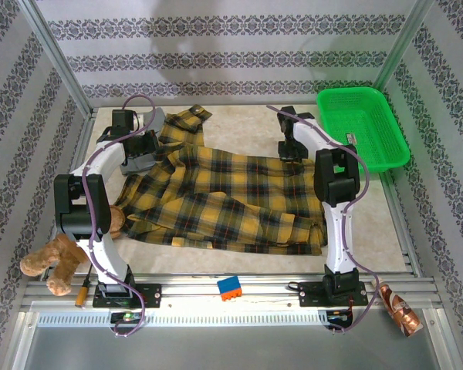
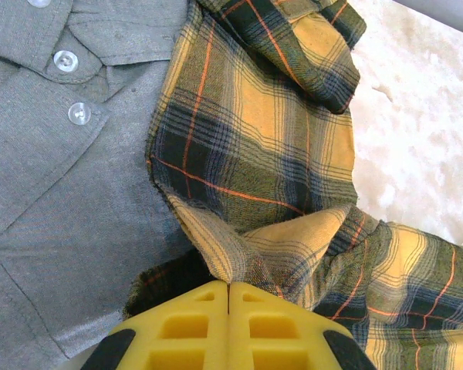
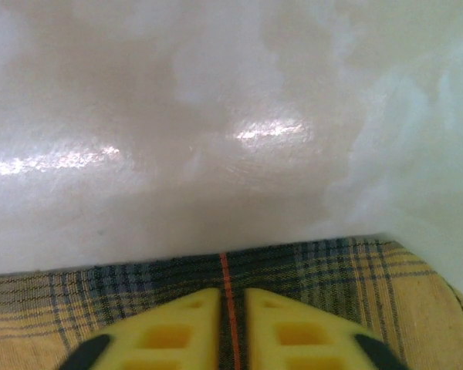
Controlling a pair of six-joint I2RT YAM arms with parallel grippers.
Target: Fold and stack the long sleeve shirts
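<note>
Plaid flannel is lying spread across pale marbled tabletop between patterned walls; left gripper is pinching its fold beside grey shirt; right gripper is closing on its far hem.

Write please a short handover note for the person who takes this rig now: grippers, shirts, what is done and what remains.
Left gripper: shut, pinching a fold of the plaid shirt just above the grey shirt.
Right gripper: closing on the plaid shirt's far edge, next to bare table.
Shirts: the plaid one lies spread and crumpled across the table; the grey one is at far left, partly under it.
Done: grey shirt folded, nothing stacked.
To do: fold the plaid one, then stack.
</note>
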